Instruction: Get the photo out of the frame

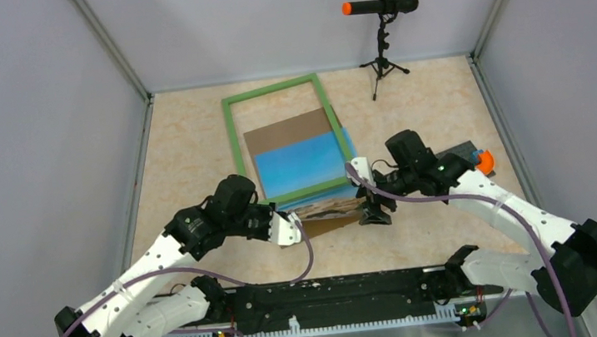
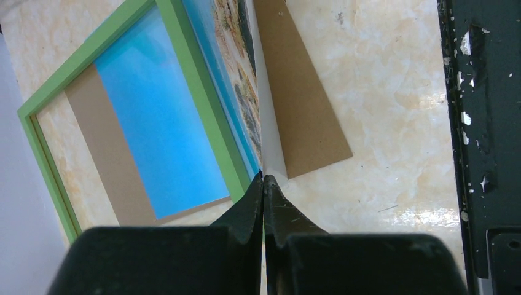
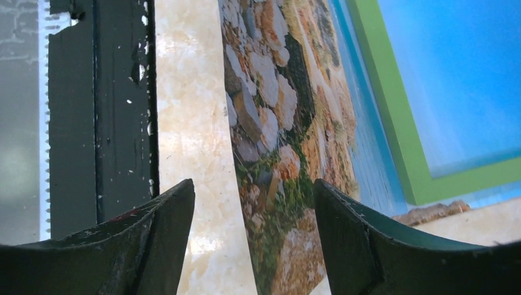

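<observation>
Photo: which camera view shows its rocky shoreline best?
Right wrist: the photo lies close, rocks and greenery sharp. Top external shows that part as a thin strip beside the frame; left wrist shows it slanted, narrow.

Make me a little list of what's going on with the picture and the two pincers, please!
photo: coast print, sticking out past the frame's near bar
frame: green, lying flat on the table
backing board: brown, under the photo
left pincer: shut, seemingly pinching the photo's near corner
right pincer: open, astride the photo's other near corner
job: not done yet
</observation>
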`<state>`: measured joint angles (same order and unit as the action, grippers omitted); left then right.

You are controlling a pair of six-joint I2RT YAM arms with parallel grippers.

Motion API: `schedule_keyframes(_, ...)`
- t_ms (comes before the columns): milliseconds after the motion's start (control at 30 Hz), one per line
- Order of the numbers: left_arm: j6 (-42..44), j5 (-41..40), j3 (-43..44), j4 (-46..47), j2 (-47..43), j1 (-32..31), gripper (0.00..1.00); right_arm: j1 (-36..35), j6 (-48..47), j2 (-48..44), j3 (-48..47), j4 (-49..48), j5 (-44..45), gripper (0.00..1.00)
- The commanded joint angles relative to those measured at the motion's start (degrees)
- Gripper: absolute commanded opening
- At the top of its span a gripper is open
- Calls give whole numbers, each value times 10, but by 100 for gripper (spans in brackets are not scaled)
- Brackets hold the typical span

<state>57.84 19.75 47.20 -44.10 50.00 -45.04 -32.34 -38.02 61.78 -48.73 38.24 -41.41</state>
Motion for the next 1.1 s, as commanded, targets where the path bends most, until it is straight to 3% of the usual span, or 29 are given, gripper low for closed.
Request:
schedule_keyframes(0,-20,20,26,27,-8,2,0,-45,-17,20,0,-43,49,69)
schedule_keyframes(167,-42,29,37,29,-8,2,0,-55,-26,37,4,-59,97,55)
schedule_keyframes(267,-75,29,47,35,-6,3,0,-61,-23,35,-5,-36,87,40)
schedule_keyframes(433,-137,56,75,43,3,3,0,-77,-25,24,-25,2,108,0)
schedule_keyframes(500,-182,43,87,50,8,3,3,-77,-19,16,-55,28,114,0)
schedule_keyframes(533,-204,34,95,52,10,3,15,-77,-16,6,-68,41,116,0)
schedule_keyframes(600,-249,32,123,45,22,7,57,-77,-9,-13,-92,57,128,0)
schedule_keyframes(633,-279,31,146,46,29,14,72,-77,-1,-24,-101,58,145,0)
schedule_keyframes(667,-308,37,158,48,35,24,81,-76,9,-34,-109,57,158,0)
schedule_keyframes(733,-361,58,196,54,47,57,87,-76,19,-54,-125,55,191,0)
schedule_keyframes(833,-422,77,240,57,79,106,88,-76,16,-79,-152,59,195,0)
schedule_keyframes(1067,-553,49,326,66,240,310,80,-77,22,-85,-242,76,198,0)
